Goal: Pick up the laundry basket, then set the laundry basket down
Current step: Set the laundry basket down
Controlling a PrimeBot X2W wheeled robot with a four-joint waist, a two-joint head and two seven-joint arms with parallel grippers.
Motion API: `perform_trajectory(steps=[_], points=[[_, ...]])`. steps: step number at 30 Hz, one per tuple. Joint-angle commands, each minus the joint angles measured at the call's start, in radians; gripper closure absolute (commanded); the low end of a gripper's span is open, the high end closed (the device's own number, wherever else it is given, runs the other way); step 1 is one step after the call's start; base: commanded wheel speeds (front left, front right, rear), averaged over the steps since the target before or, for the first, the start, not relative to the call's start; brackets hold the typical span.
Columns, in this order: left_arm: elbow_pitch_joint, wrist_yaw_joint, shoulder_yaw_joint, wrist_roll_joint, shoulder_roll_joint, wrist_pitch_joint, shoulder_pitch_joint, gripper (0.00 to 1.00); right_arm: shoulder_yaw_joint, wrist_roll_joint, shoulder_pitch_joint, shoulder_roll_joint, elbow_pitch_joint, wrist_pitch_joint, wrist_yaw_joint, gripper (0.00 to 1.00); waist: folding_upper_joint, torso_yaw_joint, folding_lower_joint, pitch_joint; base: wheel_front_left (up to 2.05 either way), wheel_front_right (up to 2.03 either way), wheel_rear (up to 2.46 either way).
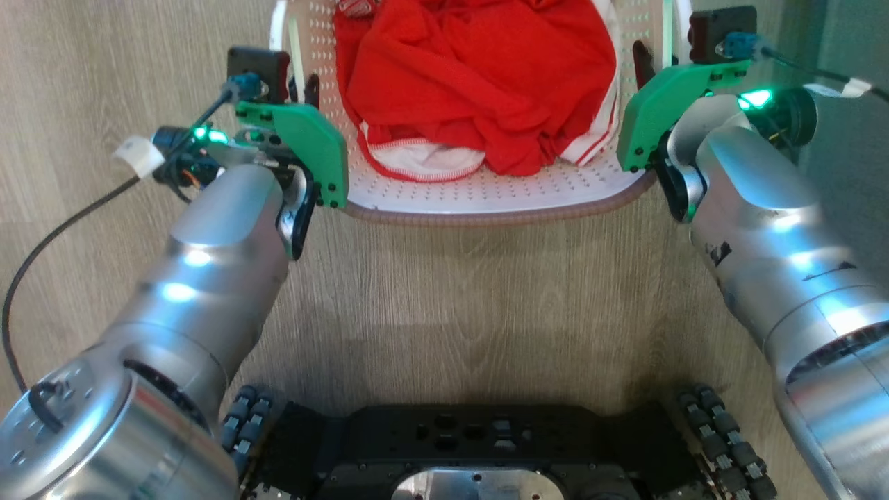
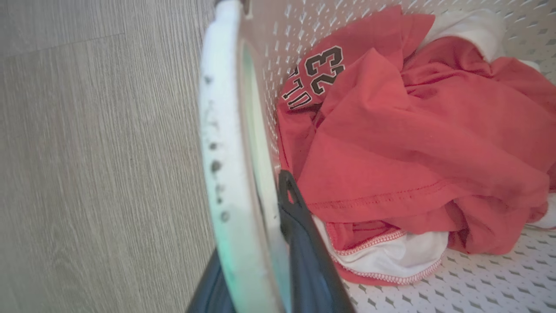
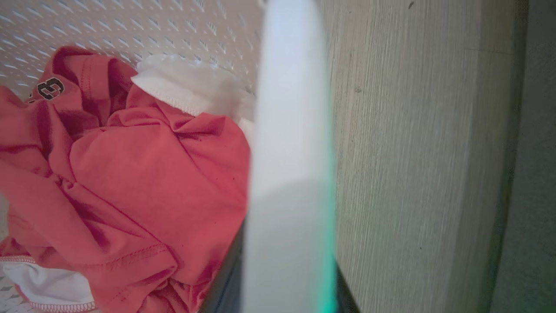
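Floorboards [image 1: 451, 298] of pale wood spread beneath the laundry basket [image 1: 486, 201], which sits straight ahead of the robot's base, between the two arms; whether it rests on the wood or hangs just clear I cannot tell. A red jersey [image 1: 479, 76] is heaped loosely inside. The left gripper [image 1: 302, 87] pinches the left handle [image 2: 221, 143], one finger [image 2: 304, 243] inside the wall and one outside. The right gripper [image 1: 649, 66] appears to pinch the right handle [image 3: 289, 130] likewise. Doing this well likely means moving both arms level and at one rate, so the thin handles neither twist nor slip from the narrow tips.
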Motion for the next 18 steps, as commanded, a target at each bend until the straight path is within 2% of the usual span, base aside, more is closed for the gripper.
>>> perform_trajectory(steps=[1, 15, 18], points=[[0.01, 0.005, 0.005, 0.018, 0.041, -0.009, -0.007, 1.0, 0.019, -0.024, 0.031, -0.005, -0.001, -0.015, 0.0, 1.0, 0.0, 0.001, 0.0, 0.002, 0.0, 0.0, 0.0], [0.01, 0.004, 0.019, 0.043, 0.042, -0.009, -0.035, 1.0, 0.012, -0.038, 0.013, -0.004, -0.001, -0.025, 0.0, 1.0, 0.0, 0.001, 0.0, 0.038, 0.0, 0.0, 0.0], [0.01, 0.004, 0.023, 0.047, 0.042, -0.009, -0.034, 1.0, 0.015, -0.037, 0.013, -0.004, -0.001, -0.026, 0.0, 0.89, 0.0, 0.001, 0.0, 0.04, 0.0, 0.0, 0.0]])
